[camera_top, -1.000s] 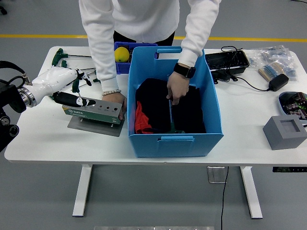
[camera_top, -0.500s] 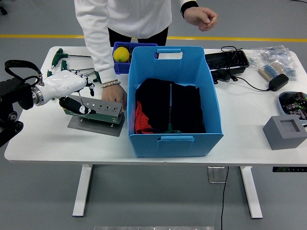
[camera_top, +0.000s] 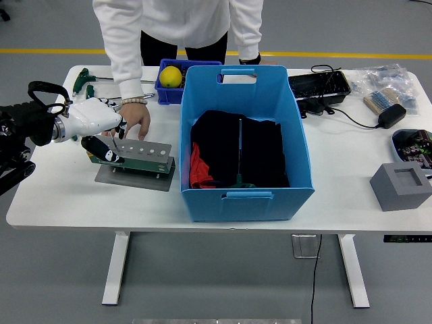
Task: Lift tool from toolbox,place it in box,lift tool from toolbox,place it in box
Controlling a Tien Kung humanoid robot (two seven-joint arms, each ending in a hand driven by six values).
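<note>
The toolbox [camera_top: 135, 156] is a grey-green holder block with a row of holes, on a grey plate left of the blue box [camera_top: 202, 196]. My left hand [camera_top: 108, 135] is at the block's left end, fingers curled around a thin metal tool shaft [camera_top: 113, 143] that stands in the block. A green-handled tool [camera_top: 239, 152] lies on black cloth inside the blue box. A person's hand [camera_top: 135, 118] rests on the table just behind the block. My right hand is out of view.
Green T-handle tools [camera_top: 84, 79] lie at the back left. A small blue bin with a yellow ball [camera_top: 170, 75] stands behind the box. A black tray [camera_top: 318, 86], a cable with adapter [camera_top: 391, 115] and a grey block [camera_top: 400, 185] are on the right.
The person's hand left the tool inside the blue box and withdrew; the other hand slid off the holder block to behind it. My left hand moved onto the block's left end.
</note>
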